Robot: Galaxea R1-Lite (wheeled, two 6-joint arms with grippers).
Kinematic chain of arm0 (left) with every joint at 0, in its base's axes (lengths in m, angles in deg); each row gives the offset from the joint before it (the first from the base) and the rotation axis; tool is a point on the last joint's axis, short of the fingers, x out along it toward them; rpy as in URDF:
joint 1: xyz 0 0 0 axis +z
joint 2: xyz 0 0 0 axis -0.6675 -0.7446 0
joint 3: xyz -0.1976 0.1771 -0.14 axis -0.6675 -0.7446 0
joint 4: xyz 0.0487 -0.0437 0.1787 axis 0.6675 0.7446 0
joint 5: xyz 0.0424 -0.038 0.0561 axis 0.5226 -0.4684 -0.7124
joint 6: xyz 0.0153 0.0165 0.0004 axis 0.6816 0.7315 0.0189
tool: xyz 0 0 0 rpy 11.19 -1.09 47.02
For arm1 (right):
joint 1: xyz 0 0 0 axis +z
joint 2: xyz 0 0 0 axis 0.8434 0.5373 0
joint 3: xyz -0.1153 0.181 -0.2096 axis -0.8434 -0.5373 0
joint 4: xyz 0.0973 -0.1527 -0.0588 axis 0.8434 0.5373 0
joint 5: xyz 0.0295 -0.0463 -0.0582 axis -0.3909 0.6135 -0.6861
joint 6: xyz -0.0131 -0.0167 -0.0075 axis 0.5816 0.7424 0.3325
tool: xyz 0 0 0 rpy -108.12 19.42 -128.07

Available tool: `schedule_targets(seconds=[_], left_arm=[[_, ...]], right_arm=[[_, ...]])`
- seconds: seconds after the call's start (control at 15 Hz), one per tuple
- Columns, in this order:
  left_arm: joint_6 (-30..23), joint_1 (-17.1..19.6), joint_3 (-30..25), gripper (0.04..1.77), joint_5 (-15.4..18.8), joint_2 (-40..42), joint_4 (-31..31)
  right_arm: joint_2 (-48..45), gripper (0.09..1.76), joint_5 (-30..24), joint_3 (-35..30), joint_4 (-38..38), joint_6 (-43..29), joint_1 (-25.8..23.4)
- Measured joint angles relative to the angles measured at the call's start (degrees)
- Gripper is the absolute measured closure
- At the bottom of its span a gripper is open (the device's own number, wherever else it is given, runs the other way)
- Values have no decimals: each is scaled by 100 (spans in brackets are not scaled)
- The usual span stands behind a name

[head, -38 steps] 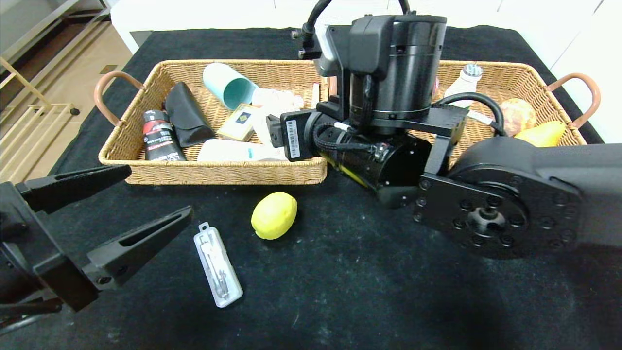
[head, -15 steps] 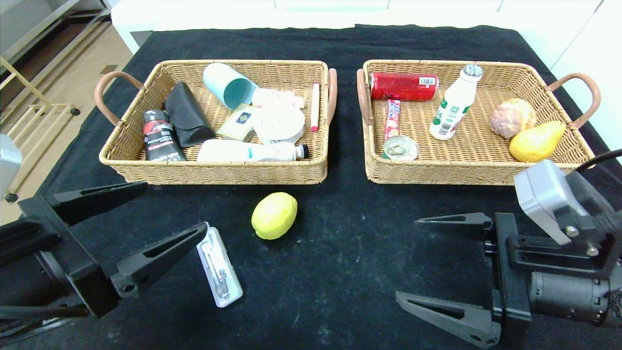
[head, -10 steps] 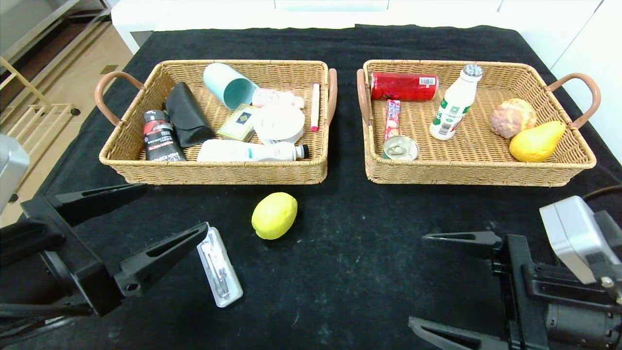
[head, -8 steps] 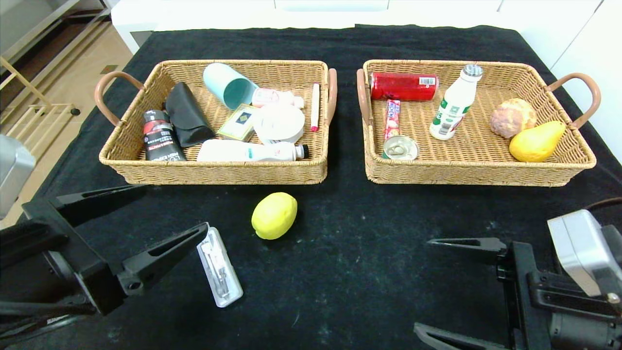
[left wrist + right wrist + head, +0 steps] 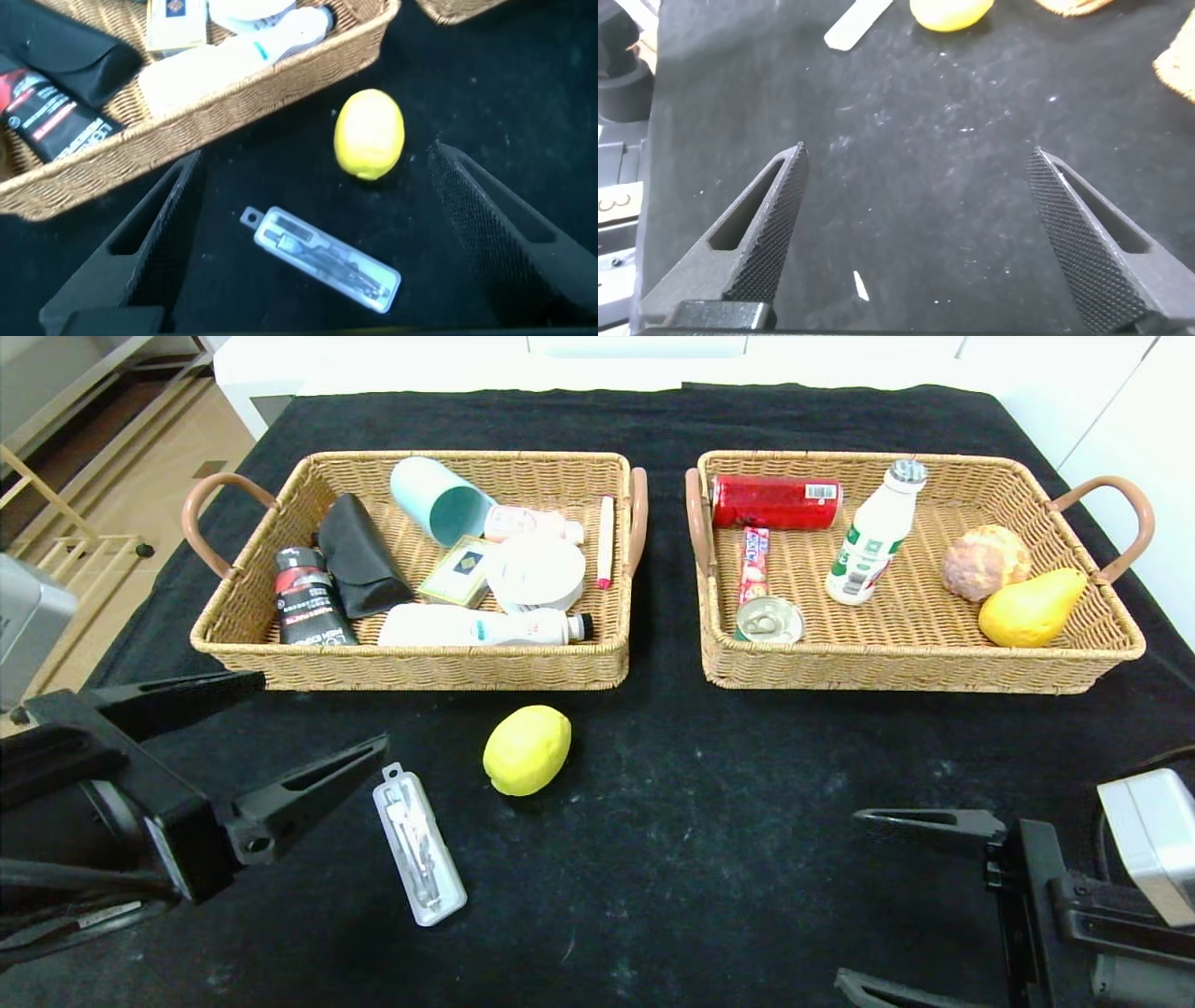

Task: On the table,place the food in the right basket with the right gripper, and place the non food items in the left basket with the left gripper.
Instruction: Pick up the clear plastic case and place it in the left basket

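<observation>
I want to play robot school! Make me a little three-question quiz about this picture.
1. True or false: the round yellow lemon is inside the right woven wicker basket.
2. Which gripper is closest to the clear plastic case with a small metal tool inside? A) left gripper B) right gripper
3. Fill in: the yellow pear lies next to a brownish round ____.

Key:
1. False, it sits on the black tablecloth in front of the baskets.
2. A
3. bun
</observation>
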Motion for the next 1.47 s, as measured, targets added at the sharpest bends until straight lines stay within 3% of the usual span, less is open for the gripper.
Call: schedule_targets(seconds=[0.4,0.8,0.93,1.13,1.27,1.47], left_arm=[[13,-15,540,9,-617,2,873],[-262,-59,1295,9,-1882,-213,2276],[-805,-229,1541,9,-2194,-373,2758],[-2246,-581,2191,9,-2511,-784,3896],[-3260,-802,2698,9,-2511,-1128,4735],[-4333,-924,3089,9,-2411,-1647,5186]], right_arm=[[-221,14,0,17,-5,-37,-135],[-279,14,9,89,-5,-39,-372],[-276,14,11,119,-2,-39,-444],[-271,14,13,168,-2,-39,-538],[-277,14,11,174,-7,-39,-560],[-288,14,13,183,-9,-48,-566]])
